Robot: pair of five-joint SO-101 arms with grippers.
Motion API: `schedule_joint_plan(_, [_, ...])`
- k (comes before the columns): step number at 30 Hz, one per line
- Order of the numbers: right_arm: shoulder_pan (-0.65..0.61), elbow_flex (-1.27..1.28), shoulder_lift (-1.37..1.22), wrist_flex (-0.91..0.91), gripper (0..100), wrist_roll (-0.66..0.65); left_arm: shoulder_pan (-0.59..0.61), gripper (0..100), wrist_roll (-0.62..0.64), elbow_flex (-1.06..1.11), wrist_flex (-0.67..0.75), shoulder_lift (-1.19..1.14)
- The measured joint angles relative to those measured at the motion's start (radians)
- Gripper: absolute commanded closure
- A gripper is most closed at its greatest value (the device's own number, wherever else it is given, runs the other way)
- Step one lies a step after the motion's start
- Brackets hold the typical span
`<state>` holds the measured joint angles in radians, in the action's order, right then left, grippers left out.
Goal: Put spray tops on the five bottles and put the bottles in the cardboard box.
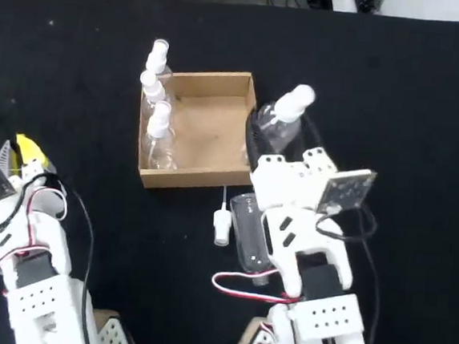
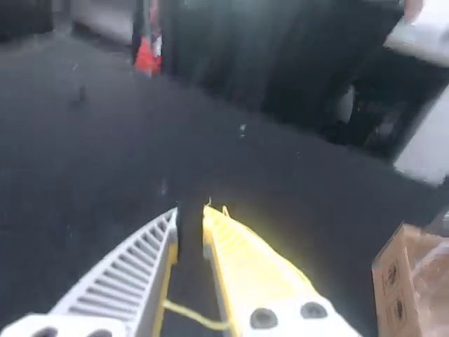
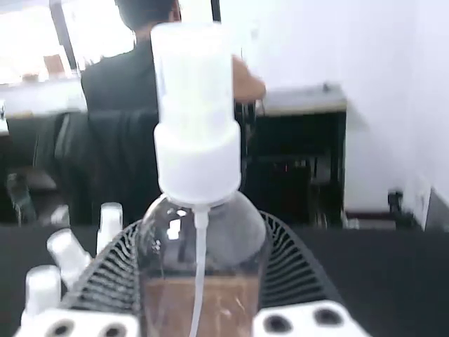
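Standing capped along one wall of the cardboard box (image 1: 205, 178) are three bottles (image 1: 159, 134). The right gripper (image 1: 274, 136), clamped on a fourth capped bottle (image 1: 287, 113), holds it at the box's opposite wall. Remaining, seemingly: the fifth bottle (image 1: 248, 230) lies topless beside a loose spray top (image 1: 222, 224). The left gripper (image 1: 26, 154) is nearly closed, empty

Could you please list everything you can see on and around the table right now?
cardboard box: one, brown, mid-table.
capped bottles: three, clear with white spray tops, standing inside the box along its left wall.
held bottle: one, clear with white spray top, upright at the box's right wall.
uncapped bottle: one, clear, lying on the table in front of the box.
loose spray top: one, white, lying beside the uncapped bottle.
table: one, black.
left claw: white and yellow, shut, empty, left of the box.
right claw: black fingers, shut on the held bottle.
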<state>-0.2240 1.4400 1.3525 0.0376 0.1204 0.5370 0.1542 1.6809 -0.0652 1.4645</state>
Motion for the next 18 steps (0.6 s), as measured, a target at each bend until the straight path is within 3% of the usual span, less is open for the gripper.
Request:
schedule_joint_plan(6, [0.003,-0.094,-0.17,0.094,98.7,-0.104,-0.005,95,0.0,0.003,-0.002,-0.011])
schedule_joint_plan(15, [-0.009,-0.356,-0.758,0.117,98.8,-0.114,-0.008,94,0.0,0.003,-0.034,-0.011])
schedule_joint_plan(18, [-0.037,-0.364,-0.899,0.222,98.8,-0.114,-0.008,94,0.0,0.003,-0.034,-0.011])
